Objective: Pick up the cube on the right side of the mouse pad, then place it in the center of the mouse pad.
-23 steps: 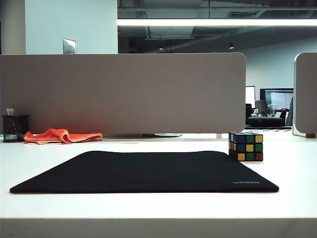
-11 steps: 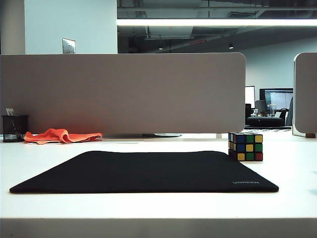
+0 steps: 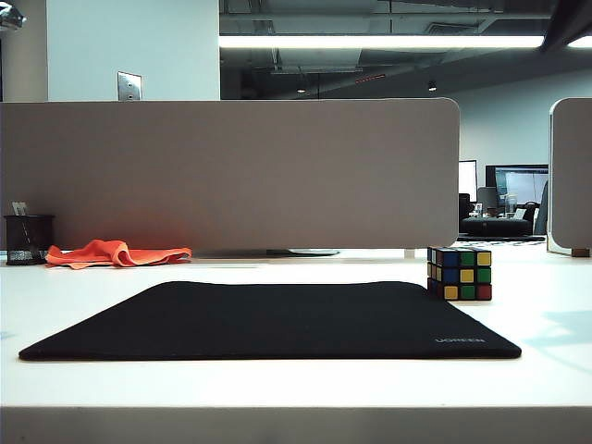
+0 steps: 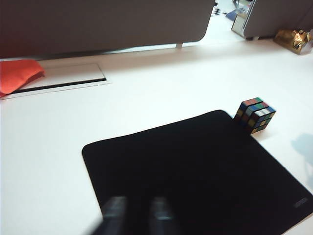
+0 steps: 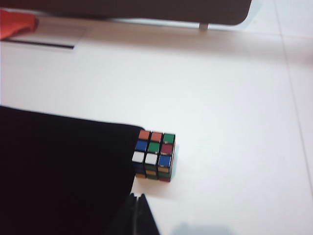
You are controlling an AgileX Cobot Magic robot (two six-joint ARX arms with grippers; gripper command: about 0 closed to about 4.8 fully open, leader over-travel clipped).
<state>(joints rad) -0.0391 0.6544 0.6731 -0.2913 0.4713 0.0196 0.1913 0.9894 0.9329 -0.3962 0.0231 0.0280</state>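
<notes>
Stickered black-edged puzzle cube (image 5: 153, 154) at three o'clock off flat black mouse pad (image 5: 58, 171), awaiting pickup; right gripper (image 5: 138, 215) pressed closed nearby, left gripper (image 4: 136, 215) slightly parted over pad.

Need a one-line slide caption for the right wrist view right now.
Shut right gripper hovers above the mouse pad's edge, short of the puzzle cube resting on the white table.

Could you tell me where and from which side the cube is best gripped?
Probably from above, fingers on two opposite flat side faces. The cube sits square on the white table against the mouse pad's far right corner, top clear. The right gripper, shut, hangs nearest; the left gripper hangs over the pad, slightly apart.
</notes>
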